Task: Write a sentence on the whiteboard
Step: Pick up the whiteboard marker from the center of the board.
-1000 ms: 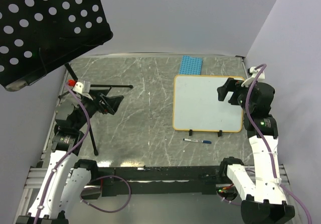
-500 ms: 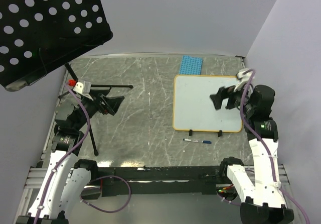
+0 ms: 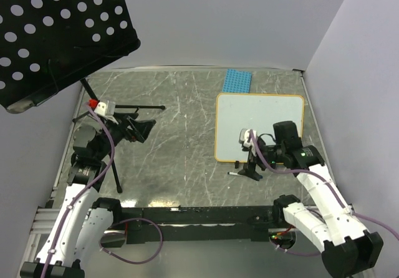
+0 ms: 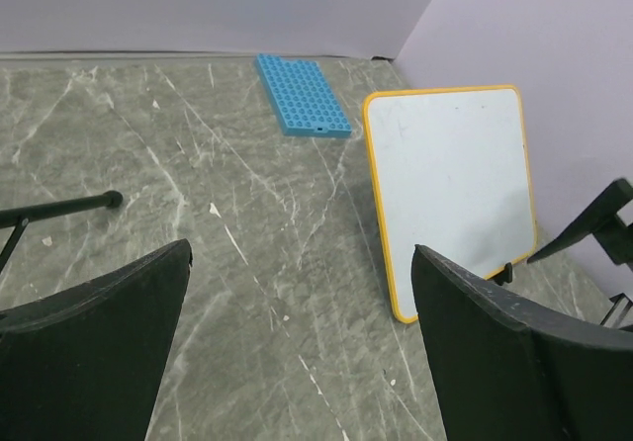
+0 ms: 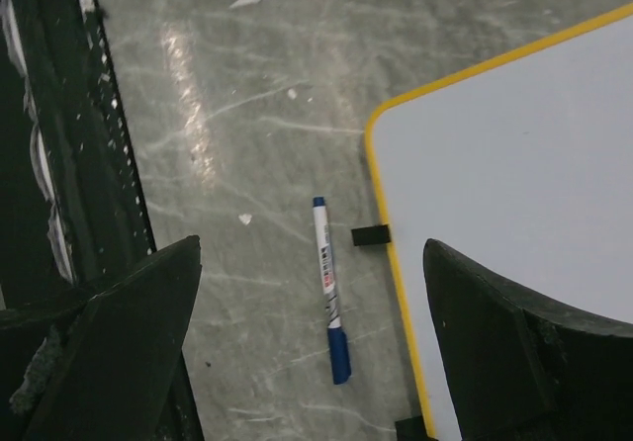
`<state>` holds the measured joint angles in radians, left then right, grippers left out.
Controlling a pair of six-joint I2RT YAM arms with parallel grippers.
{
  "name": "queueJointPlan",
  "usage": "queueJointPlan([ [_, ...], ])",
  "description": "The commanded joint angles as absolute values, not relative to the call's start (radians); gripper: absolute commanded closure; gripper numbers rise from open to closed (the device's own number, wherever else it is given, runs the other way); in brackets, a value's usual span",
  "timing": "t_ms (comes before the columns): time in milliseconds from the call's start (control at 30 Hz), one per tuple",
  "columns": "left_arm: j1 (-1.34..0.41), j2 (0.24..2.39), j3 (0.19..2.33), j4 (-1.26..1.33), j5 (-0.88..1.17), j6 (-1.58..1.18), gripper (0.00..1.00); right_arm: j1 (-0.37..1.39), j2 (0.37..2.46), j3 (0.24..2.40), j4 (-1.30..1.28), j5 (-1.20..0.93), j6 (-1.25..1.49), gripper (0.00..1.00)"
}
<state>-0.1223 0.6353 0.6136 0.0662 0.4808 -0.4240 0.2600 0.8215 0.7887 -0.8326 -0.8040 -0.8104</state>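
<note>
1. White and blank, the whiteboard point(image 3: 259, 122) is lying flat on the right half of the grey marbled tabletop point(image 3: 181, 122). Its yellow-orange rim is sitting square to the arms and its two black clip feet are pointing to the near edge. No stroke of the sentence is showing on it yet.
2. Just beside that near edge, the marker point(image 5: 329, 288) is lying on the tabletop. It has a white barrel and a blue cap, and it is resting close to one clip foot without touching the rim.
3. One thing is changing, and that is the right arm. A second ago the right fingers point(image 5: 119, 332) were hanging high over the right side of the board. Now they have swung down and toward the near edge and are hovering over the marker. In the right wrist view the marker is lying between them. They are standing wide apart and gripping nothing.
4. I am judging that the robot is going for the pen first, so the writing is not begun. The next move is asking for a careful descent and a closing on a thin barrel, which may roll away.
5. The left fingers point(image 4: 89, 362), released and empty too, are staying well apart on the left side, near a leg of the black stand point(image 3: 56, 28).
6. The blue studded plate point(image 3: 238, 80) is lying at the far edge of the board, untouched.
</note>
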Motion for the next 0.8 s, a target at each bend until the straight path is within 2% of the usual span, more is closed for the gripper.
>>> queueJointPlan([
  [0,-0.126,0.657,0.646,0.069,0.465,-0.416,0.03,0.357,0.856,0.759,-0.854,-0.753,-0.949,0.00],
  [400,-0.126,0.661,0.646,0.061,0.451,-0.403,0.03,0.572,0.937,0.673,-0.831,-0.439,-0.983,0.00],
  [700,-0.126,0.669,0.652,0.051,0.456,-0.397,0.03,0.597,0.974,0.660,-0.805,-0.399,-0.948,0.01],
  [767,-0.126,0.669,0.650,0.054,0.459,-0.397,0.03,0.597,0.988,0.664,-0.811,-0.425,-0.950,0.05],
])
